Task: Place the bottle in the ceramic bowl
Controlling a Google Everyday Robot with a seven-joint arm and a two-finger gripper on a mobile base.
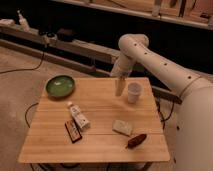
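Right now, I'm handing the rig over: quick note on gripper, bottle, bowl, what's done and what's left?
Gripper: hangs over the far side of the table, just left of the white cup, and isn't holding the bottle.
Bottle: lying on the table left of centre, beside the red-and-black box.
Green bowl: far left corner, empty.
Done: nothing.
Left: grasp the bottle and put it in the bowl.

Arm [152,56] elbow-up, tool [119,90] pointing down, centre
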